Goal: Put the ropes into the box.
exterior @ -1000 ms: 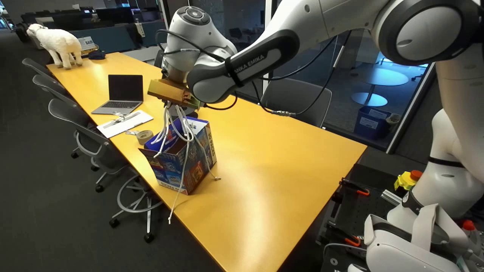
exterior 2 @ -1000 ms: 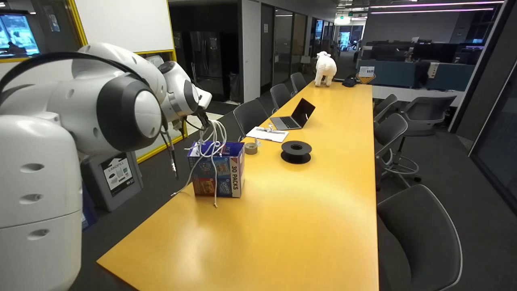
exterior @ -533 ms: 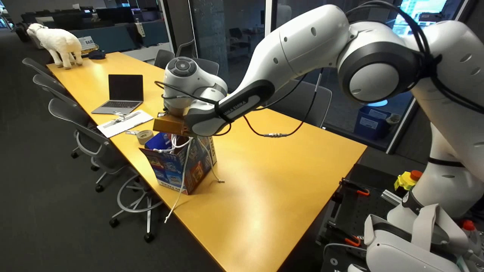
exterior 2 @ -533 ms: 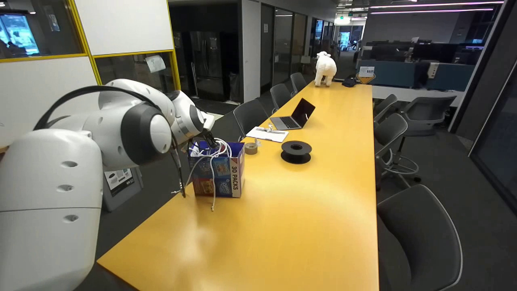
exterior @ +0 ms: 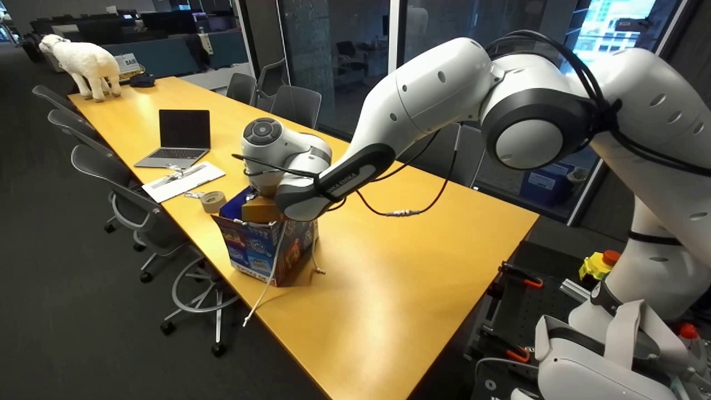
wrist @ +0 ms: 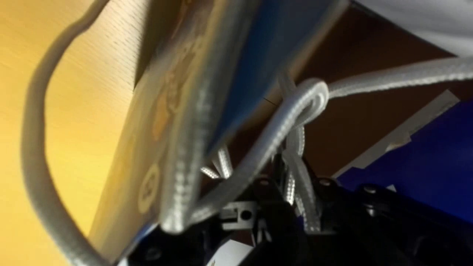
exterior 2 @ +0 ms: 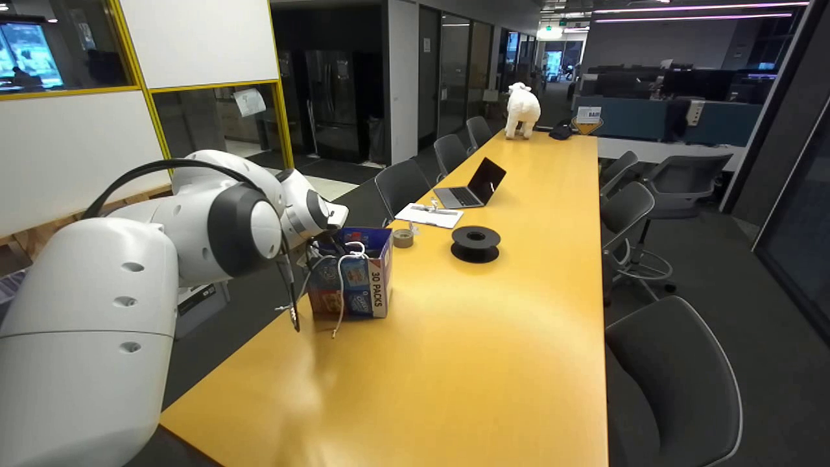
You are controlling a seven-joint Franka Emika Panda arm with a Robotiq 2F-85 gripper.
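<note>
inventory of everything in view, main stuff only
box: 1, mostly blue, on table
ropes: count unclear, white, over box rim, ends outside
table: 1, yellow, under box
tape roll: 1, tan, beside box
laptop: 1, grey, on table
flat board: 1, white, beside laptop
spool: 1, black, on table
toy sheep: 1, white, table's far end
chairs: several, grey, around table
headset: 1, white, near arm
arm: 1, white, over box
claw: 1, black, at box opening

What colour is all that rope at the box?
White, greyish in shadow; the rope shows best in the wrist view, close up.
</note>
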